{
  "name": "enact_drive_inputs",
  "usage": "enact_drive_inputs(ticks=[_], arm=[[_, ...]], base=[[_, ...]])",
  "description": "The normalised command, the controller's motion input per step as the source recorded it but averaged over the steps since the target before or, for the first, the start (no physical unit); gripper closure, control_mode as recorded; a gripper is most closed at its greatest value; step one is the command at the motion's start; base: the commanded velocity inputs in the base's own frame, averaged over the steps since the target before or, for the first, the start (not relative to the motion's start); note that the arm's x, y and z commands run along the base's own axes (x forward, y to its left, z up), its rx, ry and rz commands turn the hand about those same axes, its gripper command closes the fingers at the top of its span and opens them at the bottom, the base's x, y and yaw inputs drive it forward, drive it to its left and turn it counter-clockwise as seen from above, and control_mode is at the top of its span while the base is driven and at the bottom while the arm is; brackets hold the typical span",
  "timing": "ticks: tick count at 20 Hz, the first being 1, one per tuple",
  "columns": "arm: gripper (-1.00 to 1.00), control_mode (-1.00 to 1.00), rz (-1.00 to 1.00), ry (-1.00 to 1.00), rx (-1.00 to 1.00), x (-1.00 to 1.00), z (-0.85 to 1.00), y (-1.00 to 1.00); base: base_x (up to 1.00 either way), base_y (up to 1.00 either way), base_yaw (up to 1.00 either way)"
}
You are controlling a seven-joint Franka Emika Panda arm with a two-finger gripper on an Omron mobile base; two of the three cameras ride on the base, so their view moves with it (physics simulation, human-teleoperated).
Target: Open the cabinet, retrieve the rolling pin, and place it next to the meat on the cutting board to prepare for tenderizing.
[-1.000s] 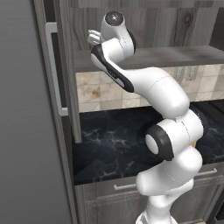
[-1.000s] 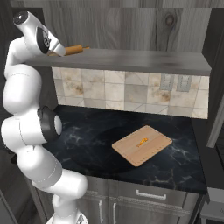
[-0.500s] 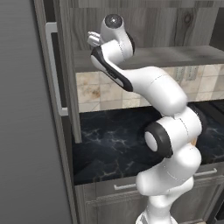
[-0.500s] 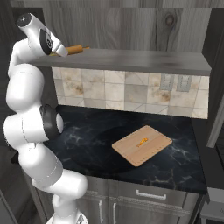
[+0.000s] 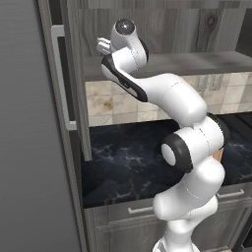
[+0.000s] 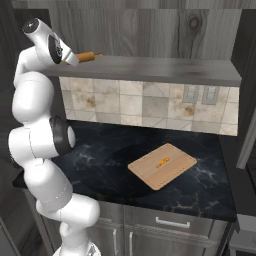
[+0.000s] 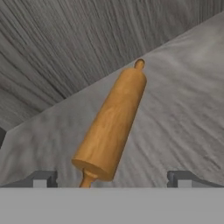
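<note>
The cabinet (image 6: 150,30) stands open, its left door (image 5: 74,88) swung out with the silver bar handle (image 5: 59,74) facing me. The orange-brown rolling pin (image 7: 111,124) lies on the shelf (image 6: 150,67), pointing away from the hand. My gripper (image 7: 111,179) is open, and the pin's near knob sits between the two fingertips (image 7: 41,178) without contact. From the right base view the rolling pin (image 6: 86,57) pokes out just past the hand (image 6: 50,45). On the counter, the tan cutting board (image 6: 161,165) carries a small orange piece of meat (image 6: 162,162).
Black marbled countertop (image 6: 95,165) runs under the shelf, with a tiled backsplash (image 6: 130,102) and outlets (image 6: 200,94) behind. Grey drawer fronts with short handles (image 6: 170,222) sit below. A tall grey panel (image 5: 24,147) closes off the left side.
The arm's lower joints have shifted slightly while the hand stays at the shelf. The gripper remains open and the rolling pin has not moved.
</note>
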Motion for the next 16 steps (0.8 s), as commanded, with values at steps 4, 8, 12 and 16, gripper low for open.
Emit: enact_drive_inputs(ticks=[4,8,12,16], arm=[[-1.0,-1.0,0.0,0.0,0.0,0.2,-0.01,0.07],[-1.0,-1.0,0.0,0.0,0.0,0.22,0.0,0.04],[-1.0,-1.0,0.0,0.0,0.0,0.19,0.0,0.01],[-1.0,-1.0,-0.01,0.01,0.0,0.15,0.0,0.01]], base=[[0.0,0.0,0.0],[0.0,0.0,0.0],[0.0,0.0,0.0],[0.0,0.0,0.0]])
